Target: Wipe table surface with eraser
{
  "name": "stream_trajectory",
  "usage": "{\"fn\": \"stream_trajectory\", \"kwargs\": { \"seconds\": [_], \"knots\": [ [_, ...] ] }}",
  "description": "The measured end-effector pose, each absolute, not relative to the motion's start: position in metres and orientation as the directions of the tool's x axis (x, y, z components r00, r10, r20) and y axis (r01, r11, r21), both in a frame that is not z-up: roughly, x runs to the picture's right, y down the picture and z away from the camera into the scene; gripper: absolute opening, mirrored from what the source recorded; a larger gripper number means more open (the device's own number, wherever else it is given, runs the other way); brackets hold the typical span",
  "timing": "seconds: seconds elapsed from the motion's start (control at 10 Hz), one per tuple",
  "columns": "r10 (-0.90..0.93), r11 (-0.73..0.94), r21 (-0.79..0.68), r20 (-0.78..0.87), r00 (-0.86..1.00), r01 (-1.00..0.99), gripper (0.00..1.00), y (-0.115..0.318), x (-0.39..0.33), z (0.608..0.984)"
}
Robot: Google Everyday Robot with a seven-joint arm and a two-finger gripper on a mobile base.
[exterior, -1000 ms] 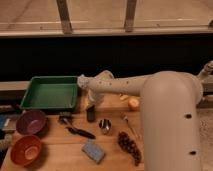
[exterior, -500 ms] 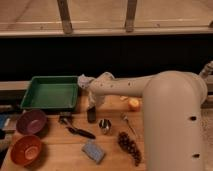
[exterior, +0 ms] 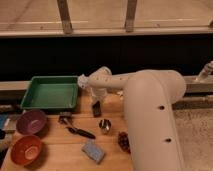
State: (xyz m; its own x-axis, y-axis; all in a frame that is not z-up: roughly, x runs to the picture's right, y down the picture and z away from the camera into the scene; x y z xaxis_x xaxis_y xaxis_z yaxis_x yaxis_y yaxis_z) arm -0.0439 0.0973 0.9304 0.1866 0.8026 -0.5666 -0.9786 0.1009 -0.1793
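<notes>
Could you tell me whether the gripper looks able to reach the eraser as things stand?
Probably yes: the gripper sits directly above the eraser on the table surface, beside the green tray, and nothing appears to lie between them.

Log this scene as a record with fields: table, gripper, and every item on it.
table: tan planks
tray: green, back left on table
eraser: dark block, right of tray's near corner
gripper: directly above eraser, at its top; grip unclear
cup: metal, front-right of eraser
purple bowl: left side, in front of tray
orange bowl: in front of purple bowl
tool: black-handled, lying left of cup
sponge: blue-grey, near front edge
</notes>
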Motion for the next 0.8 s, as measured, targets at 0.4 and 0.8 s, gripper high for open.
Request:
{"fn": "stream_trajectory", "kwargs": {
  "seconds": [0.4,0.8],
  "knots": [
    [0.784,0.078,-0.075,-0.612,0.108,-0.994,0.06,0.095,0.001,0.946],
    [0.783,0.07,-0.07,-0.614,0.098,-0.995,0.06,0.092,0.004,0.947]
  ]
}}
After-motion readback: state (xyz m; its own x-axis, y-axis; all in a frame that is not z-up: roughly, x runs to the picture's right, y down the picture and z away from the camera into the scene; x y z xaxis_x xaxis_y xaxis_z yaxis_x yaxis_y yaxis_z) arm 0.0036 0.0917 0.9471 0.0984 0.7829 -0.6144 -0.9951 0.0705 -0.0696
